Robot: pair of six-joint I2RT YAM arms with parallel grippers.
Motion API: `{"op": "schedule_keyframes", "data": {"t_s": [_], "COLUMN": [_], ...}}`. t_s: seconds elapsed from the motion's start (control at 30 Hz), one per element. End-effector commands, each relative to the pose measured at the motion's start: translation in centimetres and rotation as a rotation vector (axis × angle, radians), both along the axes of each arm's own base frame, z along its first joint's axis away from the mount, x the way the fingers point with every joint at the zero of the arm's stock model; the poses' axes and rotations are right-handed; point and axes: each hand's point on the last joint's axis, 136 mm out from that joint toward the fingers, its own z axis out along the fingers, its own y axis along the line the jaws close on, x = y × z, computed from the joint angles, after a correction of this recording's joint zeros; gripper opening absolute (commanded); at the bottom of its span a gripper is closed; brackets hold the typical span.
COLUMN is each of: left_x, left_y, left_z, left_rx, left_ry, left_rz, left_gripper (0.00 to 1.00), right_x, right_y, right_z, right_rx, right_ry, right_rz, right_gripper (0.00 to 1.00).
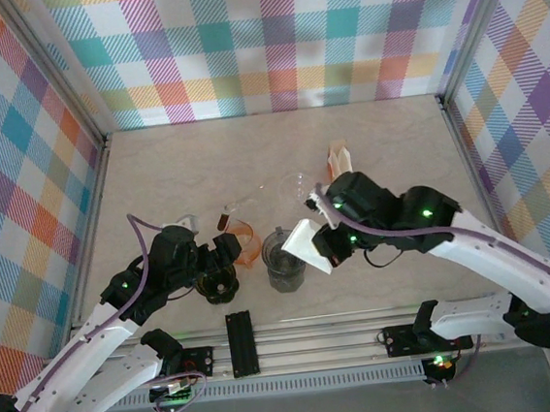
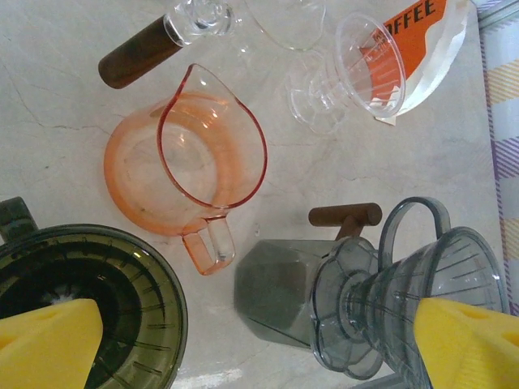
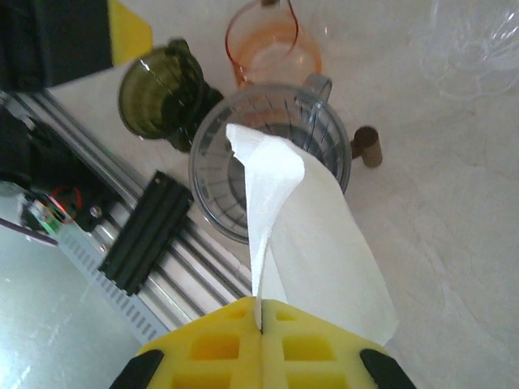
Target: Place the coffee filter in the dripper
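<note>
The right gripper (image 3: pixel 261 322) is clamped on an edge of the thin white paper coffee filter (image 3: pixel 312 243), likely light, limp and tear-prone, its tip drooping at the mouth of the smoky grey plastic dripper (image 3: pixel 215 186); the left gripper (image 2: pixel 259 348) stands wide.

Staged test cell in a robotics lab.
Plaid-print panels (image 1: pixel 279 40) wall in a marble-look tabletop (image 1: pixel 203 164) on three sides — an aluminium rail (image 1: pixel 308 344) at its near edge carries arm bases (image 1: pixel 177 357), loose cables (image 1: pixel 136 229) and a bare circuit board (image 1: pixel 176 391).
</note>
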Motion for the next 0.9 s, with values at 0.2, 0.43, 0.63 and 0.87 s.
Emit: {"op": "schedule_keyframes", "data": {"t_s": [0.2, 0.43, 0.63, 0.87], "left_x": [-0.5, -0.7, -0.8, -0.9], "left_y": [-0.6, -1.0, -1.3, -1.3], "left_z": [0.7, 1.0, 1.1, 1.4], "left_rx": [-0.02, -0.031, -0.041, -0.049], "left_ry": [-0.021, -0.033, -0.035, -0.041], "left_rz": [-0.047, -0.077, -0.097, -0.099], "left_gripper": [0.98, 0.98, 0.98, 0.99], "right_x": [1.3, 1.6, 1.7, 2.3], "right_y": [1.2, 2.9, 4.5, 6.5], "right_z": [-0.8, -1.8, -2.9, -4.7], "right_rx": [-0.161, -0.254, -0.292, -0.296], "right_ry": [0.011, 0.073, 0.129, 0.16], "right_rz": [0.013, 0.082, 0.129, 0.149], "right_gripper": [0.0, 0.0, 0.0, 0.04]}}
